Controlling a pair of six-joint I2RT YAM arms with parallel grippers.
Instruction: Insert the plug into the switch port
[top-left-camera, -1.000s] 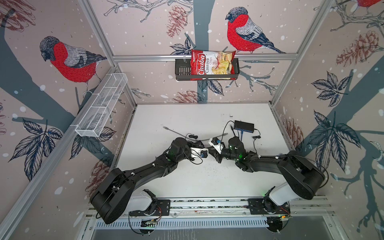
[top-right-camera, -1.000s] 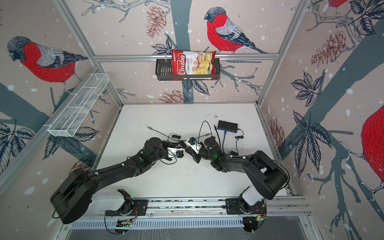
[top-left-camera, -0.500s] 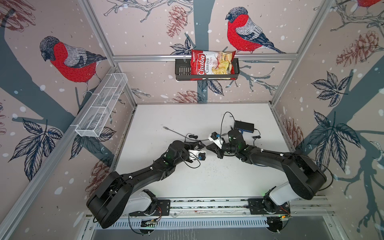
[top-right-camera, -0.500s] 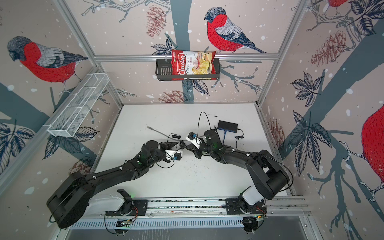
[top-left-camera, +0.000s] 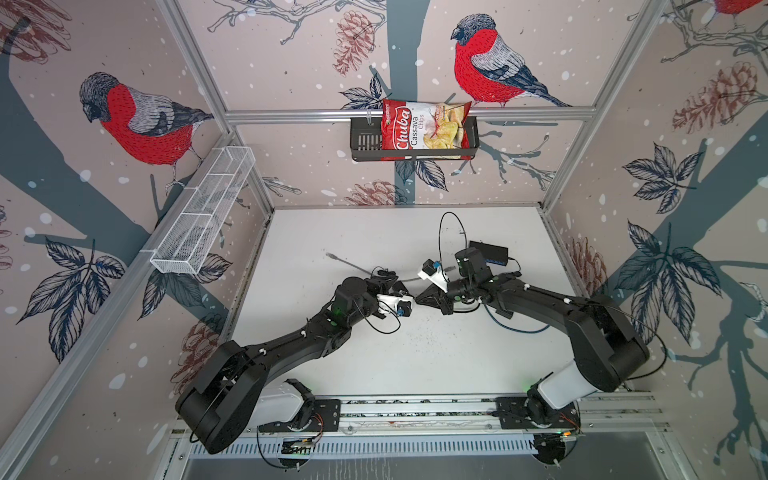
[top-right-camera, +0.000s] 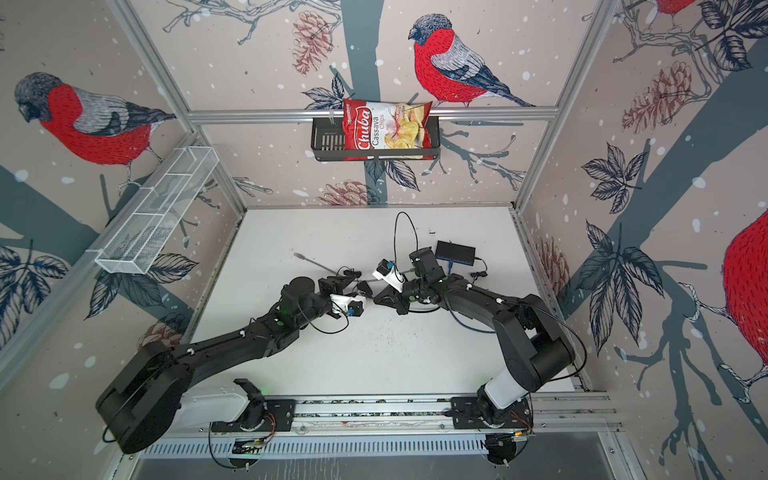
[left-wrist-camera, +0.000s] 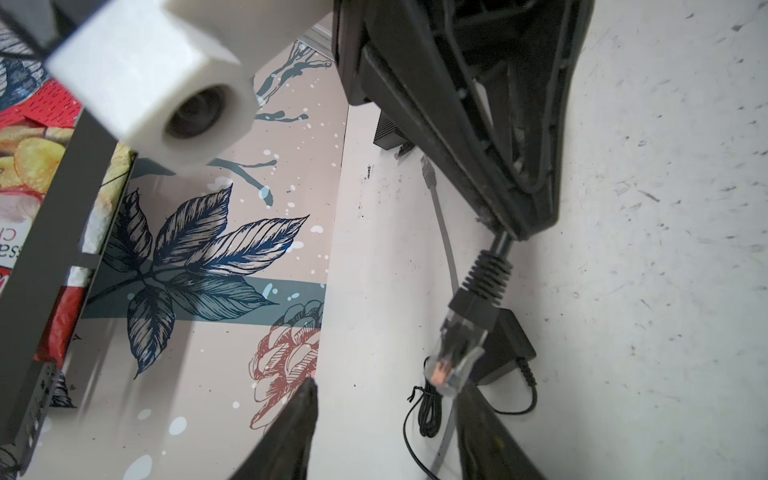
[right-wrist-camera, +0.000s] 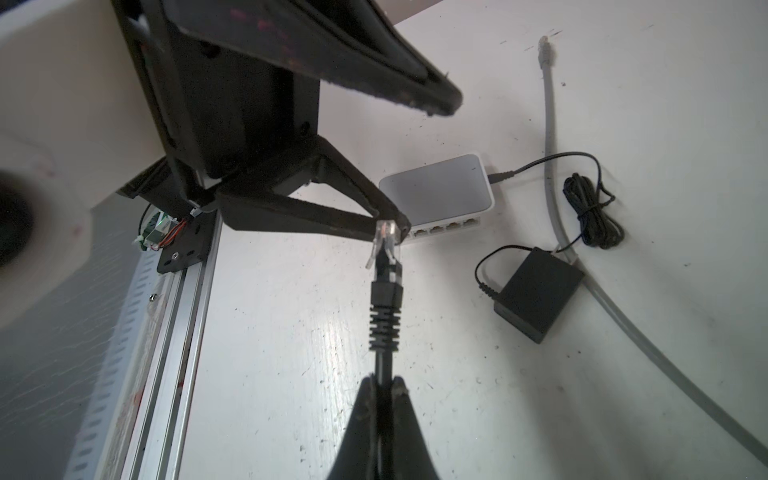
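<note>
My right gripper (right-wrist-camera: 384, 380) is shut on a black cable just behind the ribbed boot of the clear plug (right-wrist-camera: 386, 245). The plug (left-wrist-camera: 457, 349) points into my left gripper (left-wrist-camera: 388, 386), which is open. Its tip lies against one finger (left-wrist-camera: 482, 424); the other finger (left-wrist-camera: 295, 428) stands well apart from it. The white switch (right-wrist-camera: 436, 191) lies flat on the table behind the plug, its row of ports (right-wrist-camera: 440, 227) facing the right wrist camera. In both top views the two grippers (top-left-camera: 405, 297) (top-left-camera: 422, 300) meet tip to tip at mid-table, and the switch is hidden under the left arm.
A loose grey cable (right-wrist-camera: 552, 166) with its own plug crosses the table. A black power adapter (right-wrist-camera: 536, 291) and its bundled lead (right-wrist-camera: 594, 216) lie beside the switch. A dark box (top-left-camera: 488, 251) with a blue cable sits at the back right. A chips bag (top-left-camera: 424, 129) hangs in a wall basket.
My left gripper's jaws have opened wider around the plug. The right wrist has swung toward the back while its grip on the cable has tightened.
</note>
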